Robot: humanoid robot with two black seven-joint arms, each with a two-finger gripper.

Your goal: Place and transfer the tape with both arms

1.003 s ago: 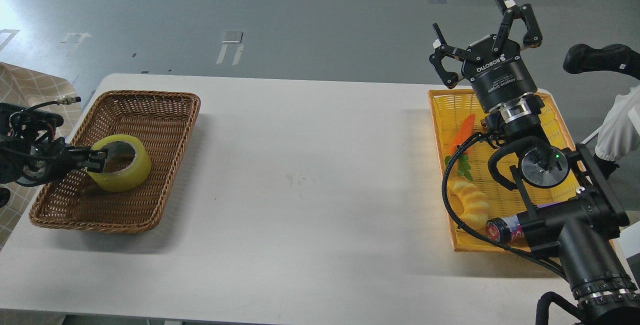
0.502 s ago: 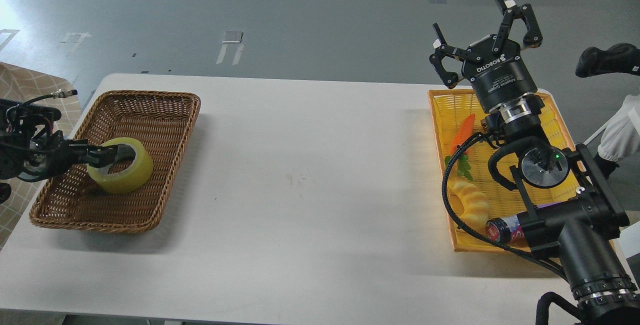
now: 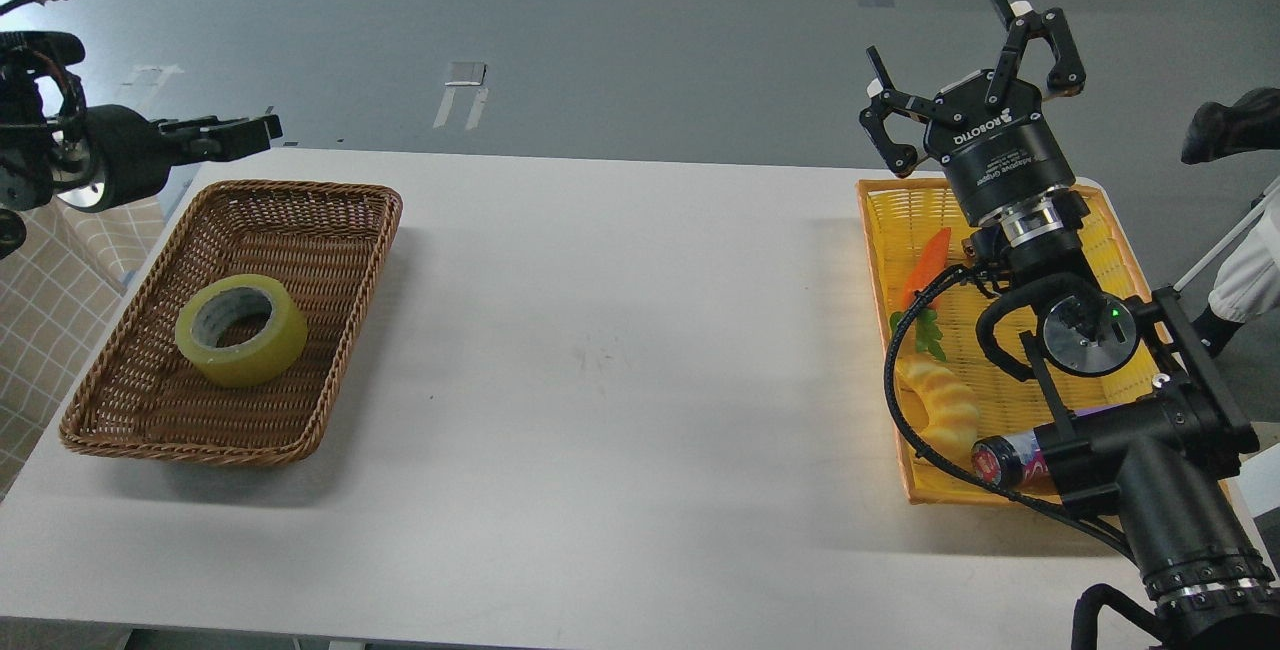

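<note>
Head view: tape lies flat in the wicker basket near the bench's left edge, core hole facing up, axis roughly vertical with a slight lean toward the camera. Nothing grips it. It sits a little left of the basket's middle, resting on the weave, clear of the walls.

Left gripper is rising above the basket's far rim, well apart from the tape, fingers pointing right. It holds nothing; seen side-on and dark, so I cannot tell whether its fingers are spread or closed.

Right gripper stands raised over the far end of the yellow tray at the bench's right edge, fingers splayed and empty, pointing up and away.

Judgement: tape looks set down in its target basket, with the right arm parked clear of it and the left still moving up and away.
</note>
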